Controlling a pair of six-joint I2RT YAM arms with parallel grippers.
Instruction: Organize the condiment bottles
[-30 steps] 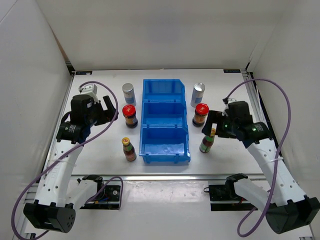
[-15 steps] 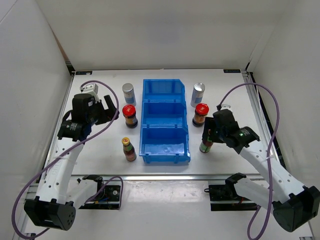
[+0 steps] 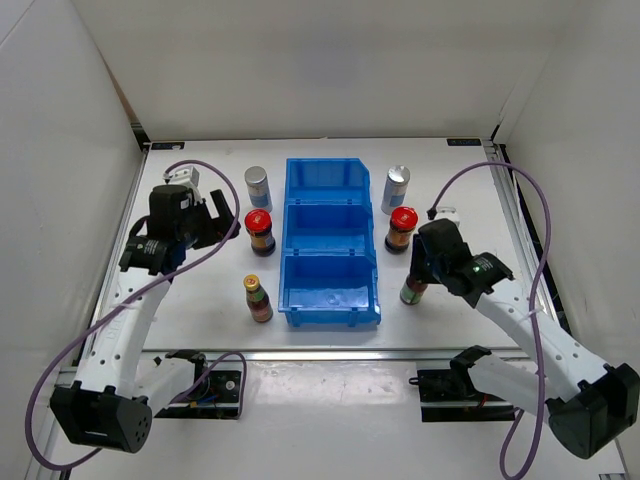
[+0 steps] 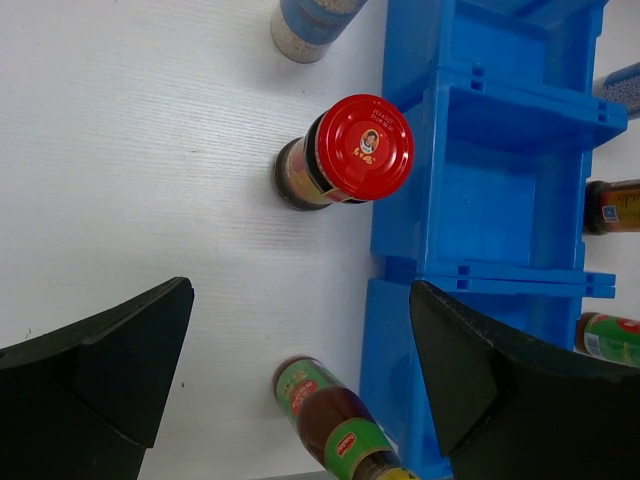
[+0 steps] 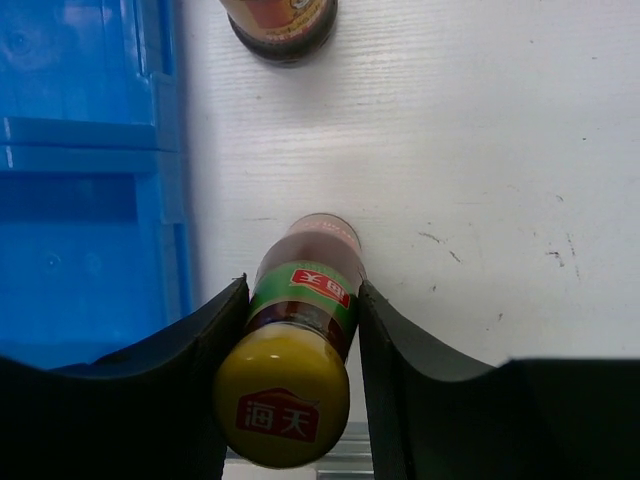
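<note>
My right gripper point(image 5: 302, 290) is shut on a slim yellow-capped bottle point(image 5: 298, 330) that stands upright on the table right of the blue bin point(image 5: 90, 150). From above, the same gripper point(image 3: 420, 272) covers most of that bottle point(image 3: 411, 291). My left gripper point(image 4: 300, 290) hangs open above the table with nothing between its fingers. A red-lidded jar point(image 4: 352, 150) stands ahead of it and a second yellow-capped bottle point(image 4: 325, 415) below it. From above I also see two silver-capped bottles point(image 3: 257, 186) point(image 3: 396, 188), the right red-lidded jar point(image 3: 402, 229) and the left gripper point(image 3: 215, 228).
The blue three-compartment bin point(image 3: 330, 203) stands mid-table with no bottles in it. White walls close in the table on both sides and at the back. A metal rail runs along the near edge point(image 3: 330, 352).
The right gripper has moved in over the right yellow-capped bottle and closed from wide open onto it. The left arm has hardly shifted and stays open.
</note>
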